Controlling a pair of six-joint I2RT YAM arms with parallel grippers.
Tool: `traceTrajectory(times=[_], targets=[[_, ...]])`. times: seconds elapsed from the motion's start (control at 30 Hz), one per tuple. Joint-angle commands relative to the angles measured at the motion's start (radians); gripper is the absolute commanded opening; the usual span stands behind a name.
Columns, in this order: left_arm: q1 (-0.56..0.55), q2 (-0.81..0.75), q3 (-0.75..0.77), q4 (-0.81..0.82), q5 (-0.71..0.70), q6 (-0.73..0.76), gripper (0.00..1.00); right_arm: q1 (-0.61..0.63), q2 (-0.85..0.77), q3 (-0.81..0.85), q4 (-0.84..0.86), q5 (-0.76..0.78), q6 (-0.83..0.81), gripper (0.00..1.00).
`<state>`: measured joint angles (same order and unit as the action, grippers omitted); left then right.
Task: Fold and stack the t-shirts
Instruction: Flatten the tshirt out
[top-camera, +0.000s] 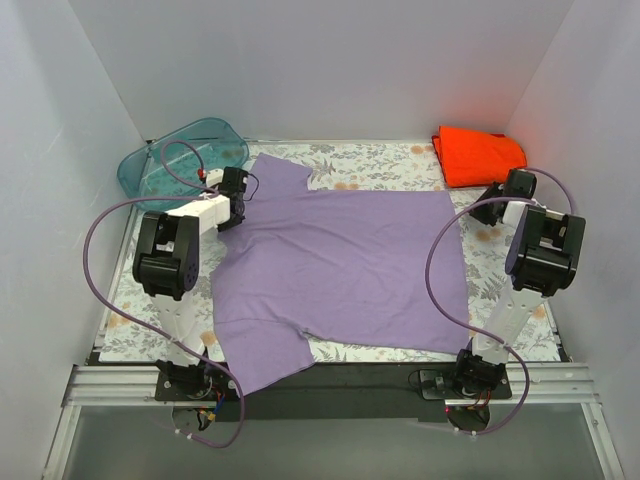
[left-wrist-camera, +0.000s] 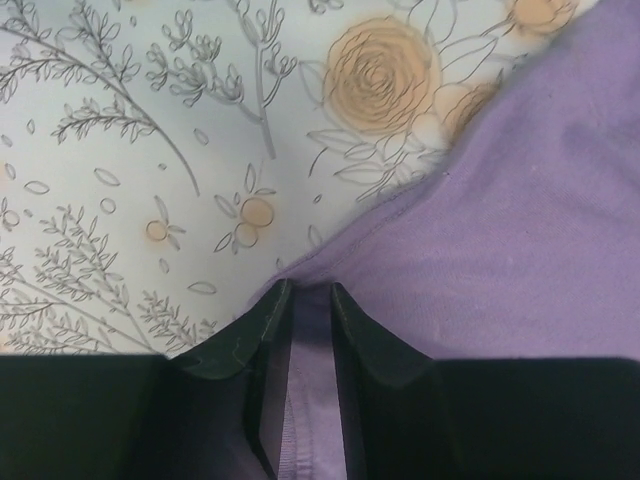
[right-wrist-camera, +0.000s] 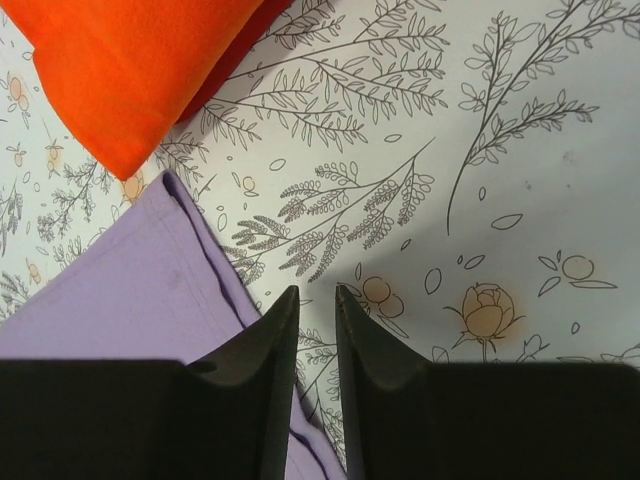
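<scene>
The lavender t-shirt (top-camera: 340, 270) lies spread flat across the middle of the table. The orange-red t-shirt (top-camera: 478, 155) lies folded at the back right corner, and also shows in the right wrist view (right-wrist-camera: 130, 70). My left gripper (top-camera: 240, 195) is at the lavender shirt's left edge below the far sleeve. In the left wrist view it (left-wrist-camera: 310, 290) is slightly open at the hem of the lavender shirt (left-wrist-camera: 520, 220). My right gripper (top-camera: 492, 205) hovers beside the shirt's far right corner (right-wrist-camera: 150, 280). Its jaws (right-wrist-camera: 317, 290) stand nearly together over the tablecloth, with nothing between them.
A translucent teal tub (top-camera: 180, 155) stands tilted at the back left corner, just behind my left gripper. A floral tablecloth (top-camera: 380, 160) covers the table. White walls close in the left, back and right sides.
</scene>
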<state>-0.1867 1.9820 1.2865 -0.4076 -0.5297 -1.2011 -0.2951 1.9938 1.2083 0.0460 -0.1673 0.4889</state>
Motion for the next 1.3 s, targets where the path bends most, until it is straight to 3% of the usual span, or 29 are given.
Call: traceTrajectory(times=[0.0,0.37,0.57,0.8,1.0,1.27], targets=[[0.009,-0.026,-0.053,-0.105,0.002,-0.011,0.22,0.001,-0.027,-0.027,-0.074,0.002,-0.036,0.29],[0.007,-0.043,0.054,-0.063,0.039,0.047,0.53,0.080,-0.151,-0.015,-0.087,-0.020,-0.131,0.39],[-0.011,-0.155,0.010,-0.074,0.131,0.048,0.54,0.163,-0.251,-0.075,-0.136,-0.006,-0.173,0.44],[-0.063,-0.371,-0.171,-0.105,0.217,-0.003,0.56,0.325,-0.404,-0.262,-0.184,0.041,-0.177,0.47],[-0.076,-0.552,-0.341,-0.123,0.237,-0.006,0.57,0.335,-0.490,-0.363,-0.228,0.110,-0.220,0.47],[-0.076,-0.669,-0.469,-0.140,0.319,-0.060,0.57,0.355,-0.543,-0.394,-0.253,0.110,-0.213,0.47]])
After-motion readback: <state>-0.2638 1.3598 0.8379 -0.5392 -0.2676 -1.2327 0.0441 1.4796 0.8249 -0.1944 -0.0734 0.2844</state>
